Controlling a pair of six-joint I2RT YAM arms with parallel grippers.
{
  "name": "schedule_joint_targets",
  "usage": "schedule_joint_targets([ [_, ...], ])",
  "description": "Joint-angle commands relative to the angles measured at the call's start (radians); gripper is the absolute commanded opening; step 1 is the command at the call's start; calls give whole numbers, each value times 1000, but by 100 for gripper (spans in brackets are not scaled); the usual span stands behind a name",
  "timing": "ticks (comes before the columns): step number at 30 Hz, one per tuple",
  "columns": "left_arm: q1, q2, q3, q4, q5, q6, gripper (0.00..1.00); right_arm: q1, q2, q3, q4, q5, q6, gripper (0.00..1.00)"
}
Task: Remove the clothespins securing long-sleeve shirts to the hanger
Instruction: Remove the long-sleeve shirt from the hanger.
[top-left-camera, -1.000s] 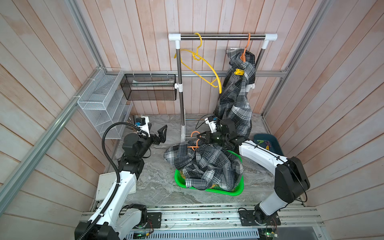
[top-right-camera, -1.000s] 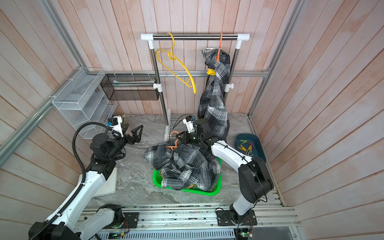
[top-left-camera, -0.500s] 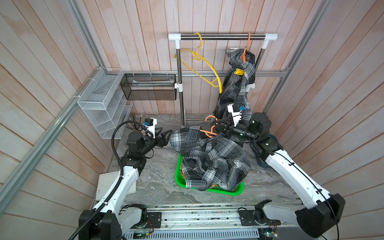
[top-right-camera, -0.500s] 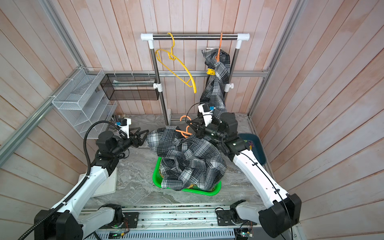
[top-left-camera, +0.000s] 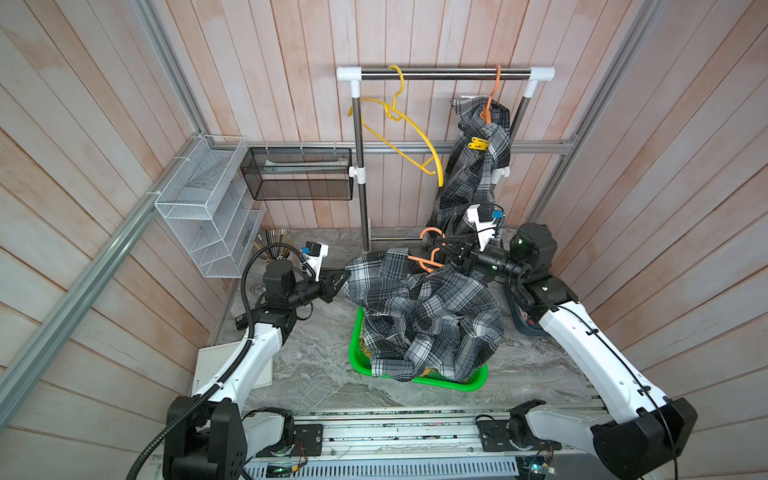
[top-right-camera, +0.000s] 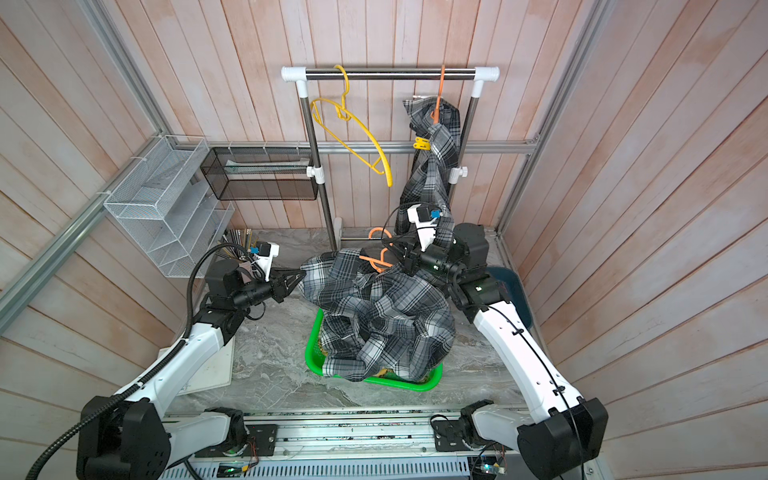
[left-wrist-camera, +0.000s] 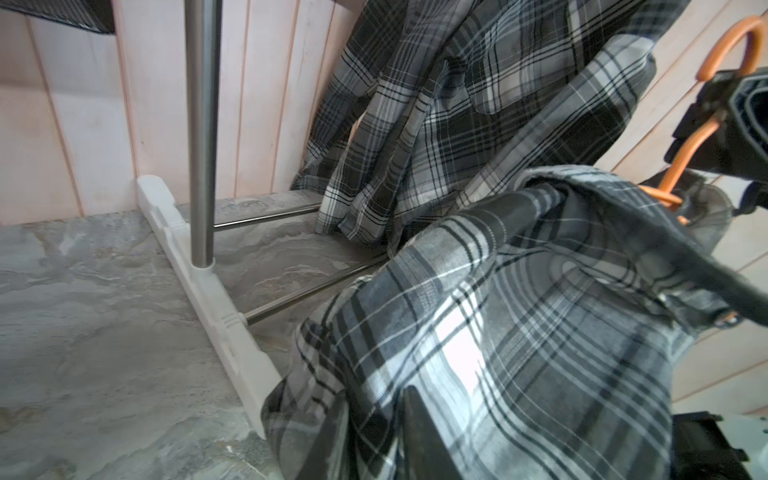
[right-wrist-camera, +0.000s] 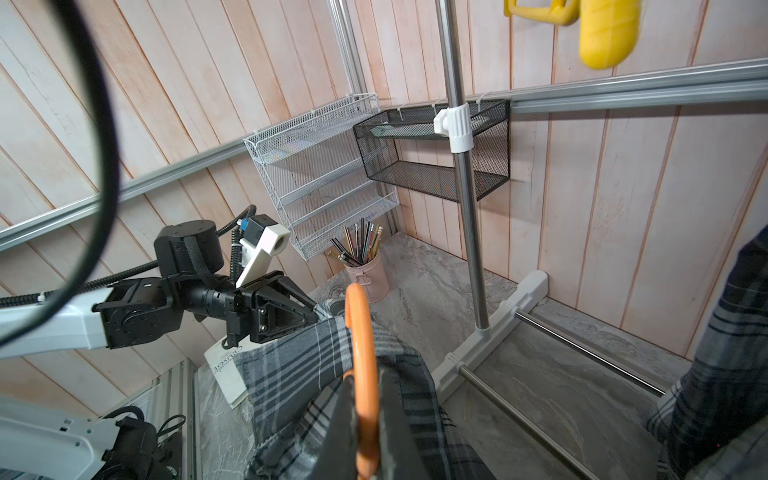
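Note:
A grey plaid long-sleeve shirt (top-left-camera: 428, 316) (top-right-camera: 382, 316) hangs bunched over the green basket on an orange hanger (top-left-camera: 424, 261) (right-wrist-camera: 361, 345). My right gripper (top-left-camera: 446, 255) (right-wrist-camera: 365, 436) is shut on that hanger's hook. My left gripper (top-left-camera: 343, 275) (left-wrist-camera: 374, 440) is closing on the shirt's left edge, with cloth (left-wrist-camera: 519, 332) between its fingers. A second grey plaid shirt (top-left-camera: 478, 174) hangs from the rack on another orange hanger, with a yellow clothespin (top-left-camera: 478, 143) (top-right-camera: 421, 143) clipped on it. The lifted shirt's folds show no clothespin.
The green basket (top-left-camera: 453, 382) sits mid-table under the shirt. An empty yellow hanger (top-left-camera: 399, 124) hangs on the rack rail. The rack's pole (right-wrist-camera: 465, 208) and foot stand behind. A dark blue bin (top-right-camera: 515, 286) is by my right arm. A pink pencil cup (right-wrist-camera: 368, 274) and wire shelves are at the back left.
My right arm lifted the orange hanger and shirt up and to the right. My left gripper reached the shirt's left edge and is closing on it from fully open.

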Motion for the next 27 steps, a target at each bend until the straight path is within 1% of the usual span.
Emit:
schedule_joint_targets([
  [1, -5, 19, 38, 20, 60, -9, 0, -9, -25, 27, 39, -28, 1, 0],
  [4, -5, 9, 32, 45, 51, -28, 0, -17, -34, 18, 47, -30, 1, 0],
  [5, -4, -1, 29, 56, 27, -34, 0, -22, -37, 16, 45, -32, 1, 0],
  [9, 11, -64, 1, 71, -166, -54, 0, -53, -63, -8, 44, -46, 6, 0],
  [12, 35, -109, -41, 95, -293, -70, 0, -83, -88, -30, 49, -58, 15, 0],
  [13, 42, -116, -47, 92, -318, -74, 0, -92, -93, -33, 49, -63, 17, 0],
  [15, 66, -122, -59, 81, -338, -89, 0, -109, -105, -40, 49, -73, 21, 0],
  [18, 88, -117, -67, 64, -338, -110, 0, -130, -119, -42, 45, -84, 25, 0],
  [20, 92, -117, -64, 39, -334, -110, 0, -142, -130, -48, 49, -87, 24, 0],
  [23, 96, -123, -71, 8, -362, -107, 0, -164, -139, -53, 57, -101, 33, 0],
  [27, 100, -132, -104, 8, -370, -109, 0, -186, -144, -50, 54, -116, 38, 0],
])
